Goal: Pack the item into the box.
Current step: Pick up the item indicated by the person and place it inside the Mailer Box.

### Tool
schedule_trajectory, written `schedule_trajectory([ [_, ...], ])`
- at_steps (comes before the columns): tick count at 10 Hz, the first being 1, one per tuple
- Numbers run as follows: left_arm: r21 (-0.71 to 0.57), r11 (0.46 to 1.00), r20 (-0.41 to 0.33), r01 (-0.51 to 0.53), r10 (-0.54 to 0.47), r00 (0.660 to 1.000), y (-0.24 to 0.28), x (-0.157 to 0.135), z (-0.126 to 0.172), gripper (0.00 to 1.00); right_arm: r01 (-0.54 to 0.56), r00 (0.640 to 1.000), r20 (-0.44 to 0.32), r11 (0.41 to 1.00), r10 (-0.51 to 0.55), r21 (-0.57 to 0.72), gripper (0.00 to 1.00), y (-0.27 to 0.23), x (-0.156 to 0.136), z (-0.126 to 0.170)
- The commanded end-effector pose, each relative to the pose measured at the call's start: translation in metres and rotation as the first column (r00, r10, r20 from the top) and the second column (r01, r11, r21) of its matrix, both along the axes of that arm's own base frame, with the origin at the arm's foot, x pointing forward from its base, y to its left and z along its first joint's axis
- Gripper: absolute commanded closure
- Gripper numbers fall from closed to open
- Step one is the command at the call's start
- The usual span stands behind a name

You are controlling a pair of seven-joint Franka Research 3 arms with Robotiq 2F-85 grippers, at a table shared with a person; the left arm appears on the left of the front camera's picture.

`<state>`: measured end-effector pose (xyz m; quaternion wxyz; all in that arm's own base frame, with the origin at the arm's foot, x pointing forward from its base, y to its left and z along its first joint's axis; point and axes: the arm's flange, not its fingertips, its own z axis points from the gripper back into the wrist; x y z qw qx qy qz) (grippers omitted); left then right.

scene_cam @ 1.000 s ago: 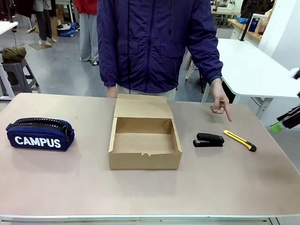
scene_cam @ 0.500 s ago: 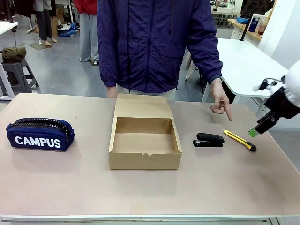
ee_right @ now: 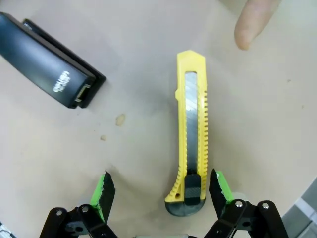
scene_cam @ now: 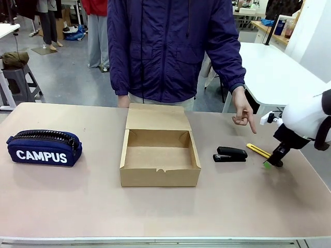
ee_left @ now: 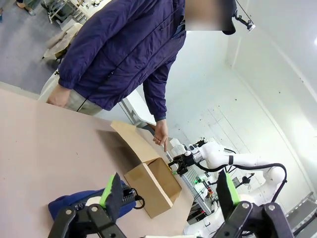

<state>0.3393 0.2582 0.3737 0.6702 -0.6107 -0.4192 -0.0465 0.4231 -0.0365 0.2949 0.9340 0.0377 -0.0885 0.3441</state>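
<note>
The item, a slim yellow utility knife (ee_right: 194, 134) with a black end, lies flat on the table at the right (scene_cam: 257, 150). My right gripper (ee_right: 161, 191) hangs open just over it, its black end lying between the green pads (ee_right: 219, 186), close to one of them. Seen from the front, the right gripper (scene_cam: 271, 163) reaches down to the knife's near end. The open brown cardboard box (scene_cam: 160, 176) stands mid-table with its flap lid back. My left gripper (ee_left: 166, 191) is open and high up, facing the box (ee_left: 141, 186) from afar.
A black stapler (scene_cam: 230, 154) lies just left of the knife, also close by in the right wrist view (ee_right: 49, 59). A person's hand (scene_cam: 244, 114) points down at the knife; its fingertip (ee_right: 252, 20) hovers past the blade end. A navy CAMPUS pouch (scene_cam: 44, 147) sits far left.
My right arm has come in from the right edge and dropped down over the knife's black end. The person's pointing hand, the box, the stapler and the pouch have not moved.
</note>
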Motion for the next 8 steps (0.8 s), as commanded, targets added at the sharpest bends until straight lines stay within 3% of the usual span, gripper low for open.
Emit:
schedule_trajectory([
  [1,0.014,1.0,0.009,0.005,-0.005,1.0,0.001,0.0,-0.001,0.0,0.011,1.0,0.019,1.0,-0.011,0.005,0.0,0.001,0.004,-0.003],
  [8,0.014,1.0,0.009,0.005,-0.005,1.0,0.001,0.0,-0.001,0.0,0.031,0.998,0.044,0.999,-0.032,0.035,0.0,-0.005,0.023,0.005],
])
